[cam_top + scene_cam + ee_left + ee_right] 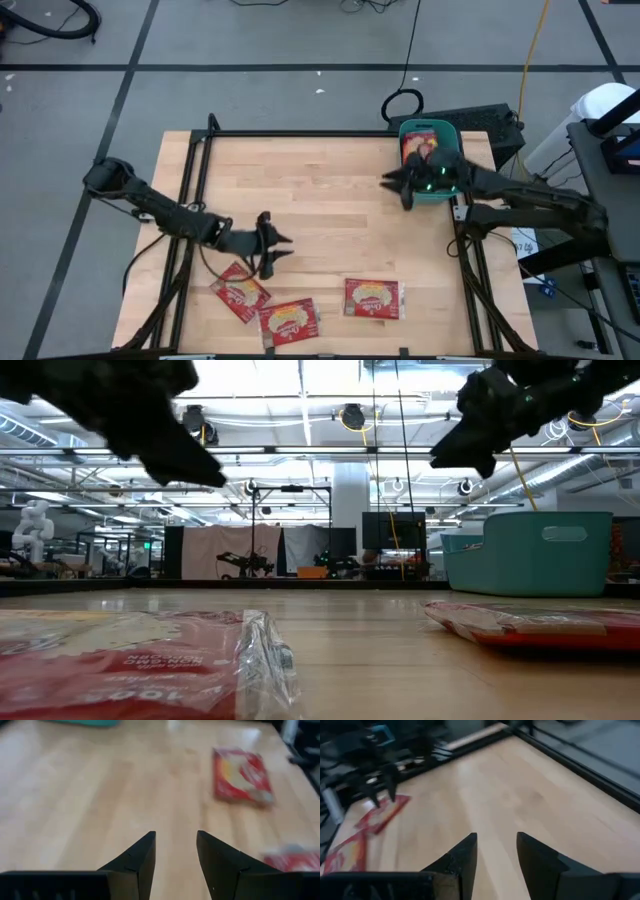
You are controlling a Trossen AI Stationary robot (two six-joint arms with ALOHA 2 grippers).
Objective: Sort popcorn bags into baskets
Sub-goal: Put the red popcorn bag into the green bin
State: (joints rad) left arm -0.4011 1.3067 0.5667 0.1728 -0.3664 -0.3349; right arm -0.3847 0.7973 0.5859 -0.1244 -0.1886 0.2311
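Note:
Three red popcorn bags lie flat near the table's front edge (240,292), (288,320), (372,298). The teal basket (432,124) stands at the far right, with a red bag (417,147) inside it. My left gripper (283,250) hovers open just beyond the left bags, nothing between its fingers (175,851). My right gripper (393,188) hangs open in the air beside the basket's left side, also with nothing in it (496,852). In the low view the basket (530,552) stands far right and a bag (540,622) lies before it.
Bare wooden tabletop stretches between the two grippers and across the table's far left. A black metal frame runs along the table's edges (300,133). A black box and cables (490,125) sit behind the basket.

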